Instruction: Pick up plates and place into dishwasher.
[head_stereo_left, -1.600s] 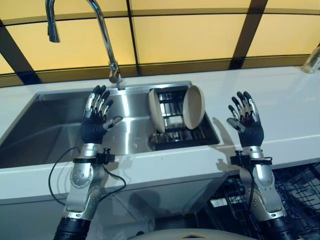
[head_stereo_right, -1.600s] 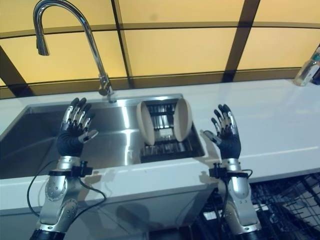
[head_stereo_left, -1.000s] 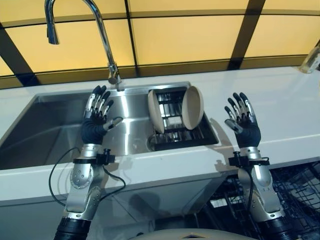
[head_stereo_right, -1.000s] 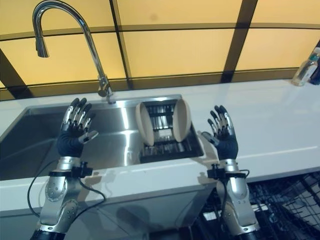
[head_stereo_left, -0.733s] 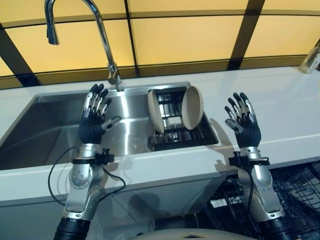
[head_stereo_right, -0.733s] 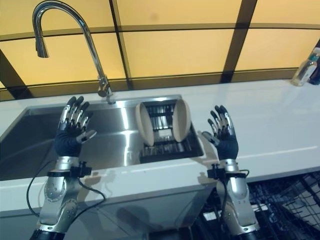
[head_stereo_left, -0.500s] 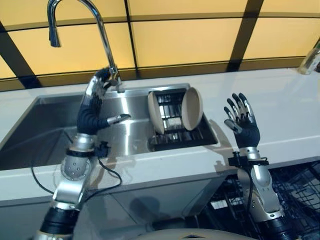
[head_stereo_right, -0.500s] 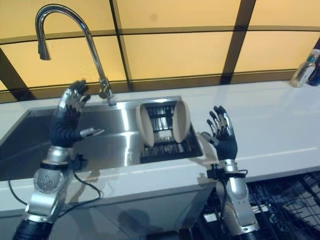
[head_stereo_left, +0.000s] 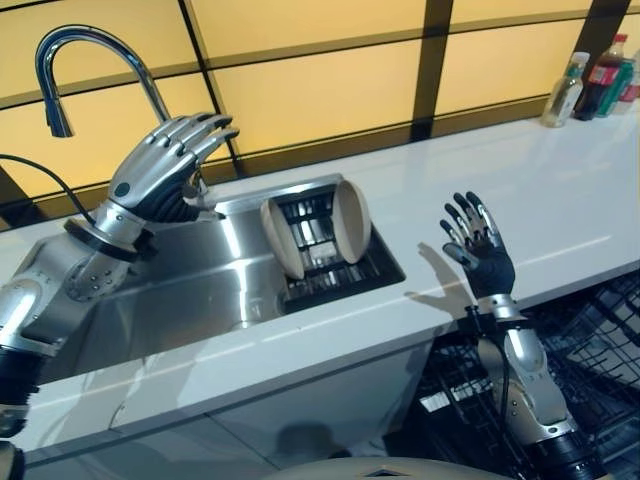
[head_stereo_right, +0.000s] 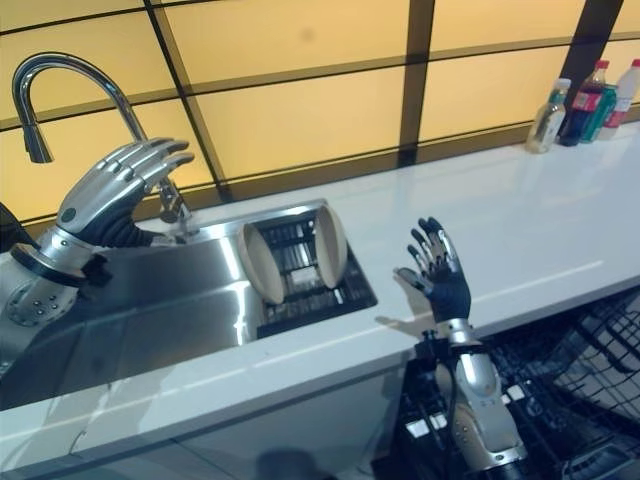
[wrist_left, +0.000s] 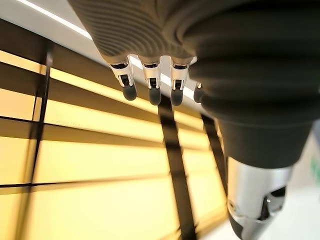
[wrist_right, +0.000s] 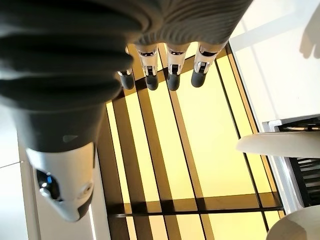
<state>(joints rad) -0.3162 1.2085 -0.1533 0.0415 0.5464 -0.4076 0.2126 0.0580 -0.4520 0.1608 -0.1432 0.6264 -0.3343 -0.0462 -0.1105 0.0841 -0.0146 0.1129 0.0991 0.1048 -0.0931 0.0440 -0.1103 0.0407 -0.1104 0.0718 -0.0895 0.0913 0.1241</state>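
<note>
Left to right: your left hand (head_stereo_left: 160, 170) is up beside the faucet (head_stereo_left: 95, 45), above the back left of the sink (head_stereo_left: 180, 290), fingers (head_stereo_left: 205, 130) straight and fanned, holding nothing. Wrist view agrees: fingertips extended against the yellow wall panels (head_stereo_left: 310, 90), nothing between them. Next, both plates (head_stereo_left: 352, 221) stand on edge in the dark rack (head_stereo_left: 330, 270) at the sink's right end, untouched. The left plate (head_stereo_left: 281, 238) leans a little to the left, the right one is close to upright; their faces point at each other across the rack gap, so each disc's long axis runs front to back and up, rims facing you. Neither hand is near them. Your right hand (head_stereo_left: 480, 250) hovers over the white tabletop (head_stereo_left: 540, 200) right of the sink, palm toward the plates, fingers spread wide and empty. The dishwasher rack (head_stereo_left: 600, 340) shows below the tabletop edge at lower right, pulled out; I see no plates in it, though much of it is out of frame. Bottles (head_stereo_left: 590, 85) sit at the far right by the wall, well apart from everything. My read: task is at zero, no pick done, both plates left to grab and load. Right plate is the nearer one for your right hand; expect a rim pinch from above, since the faces are boxed in by the rack.
</note>
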